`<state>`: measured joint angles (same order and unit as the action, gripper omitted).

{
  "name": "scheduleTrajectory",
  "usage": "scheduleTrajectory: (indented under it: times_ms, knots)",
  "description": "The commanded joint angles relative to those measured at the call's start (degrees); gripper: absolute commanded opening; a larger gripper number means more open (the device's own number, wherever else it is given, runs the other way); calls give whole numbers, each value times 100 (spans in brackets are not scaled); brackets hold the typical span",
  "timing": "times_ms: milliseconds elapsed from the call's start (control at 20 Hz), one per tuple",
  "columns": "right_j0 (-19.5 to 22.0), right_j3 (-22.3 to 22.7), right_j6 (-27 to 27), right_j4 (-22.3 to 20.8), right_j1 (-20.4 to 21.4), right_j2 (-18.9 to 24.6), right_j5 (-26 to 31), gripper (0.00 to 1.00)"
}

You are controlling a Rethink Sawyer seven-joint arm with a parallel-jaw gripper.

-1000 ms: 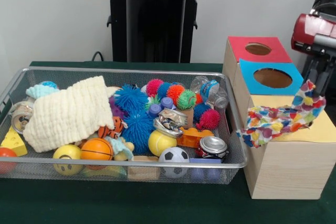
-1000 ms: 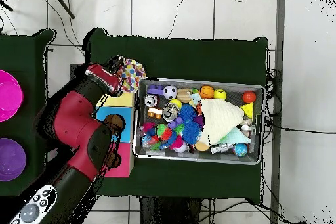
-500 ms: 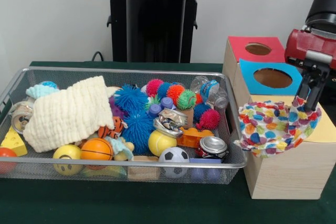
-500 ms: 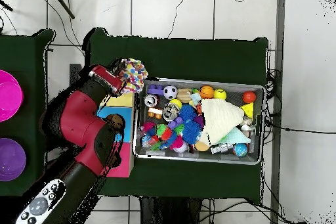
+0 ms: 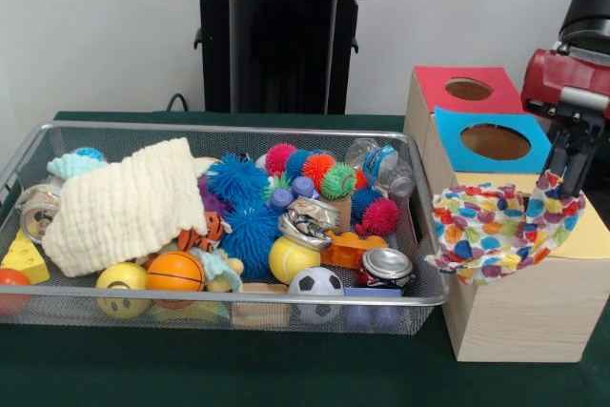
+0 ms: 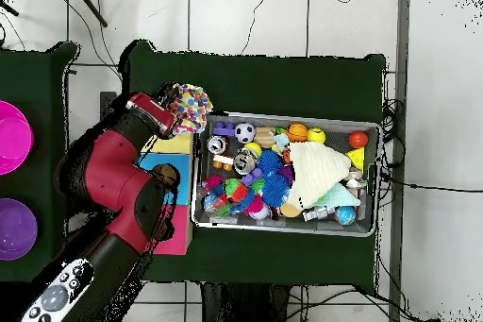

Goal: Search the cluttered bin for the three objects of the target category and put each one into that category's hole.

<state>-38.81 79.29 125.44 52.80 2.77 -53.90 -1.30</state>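
Note:
My gripper (image 5: 560, 176) is shut on the top edge of a white cloth with coloured patches (image 5: 494, 228). The cloth hangs bunched over the front pale wood box, on its yellow panel (image 5: 589, 232), and covers the round hole. Part of it droops toward the wire mesh bin (image 5: 229, 306). In the overhead view the gripper (image 6: 175, 110) holds the cloth (image 6: 194, 105) above the yellow panel (image 6: 175, 144), just left of the bin (image 6: 287, 228). No other patterned cloth shows in the bin.
The blue-panelled hole (image 5: 495, 142) and the red-panelled hole (image 5: 469, 89) lie behind the yellow box. The bin holds a cream waffle cloth (image 5: 124, 203), spiky balls, sport balls and crushed cans. Magenta (image 6: 9, 137) and purple (image 6: 13, 229) bowls stand at the overhead view's left.
The stretched cloth has gathered into a bunch over the yellow box. The gripper moved down a little.

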Motion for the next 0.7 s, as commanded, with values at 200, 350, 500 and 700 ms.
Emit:
scheduleTrajectory:
  times_ms: [200, 350, 500, 700]
  knots:
    - [211, 366, 1169, -75, 230, 1140, 258, 0]
    - [305, 529, 1087, -206, 459, 1394, 263, 0]
    - [434, 769, 965, -410, 746, 1705, 153, 0]
    - [632, 1024, 889, -751, 1044, 2062, -107, 0]
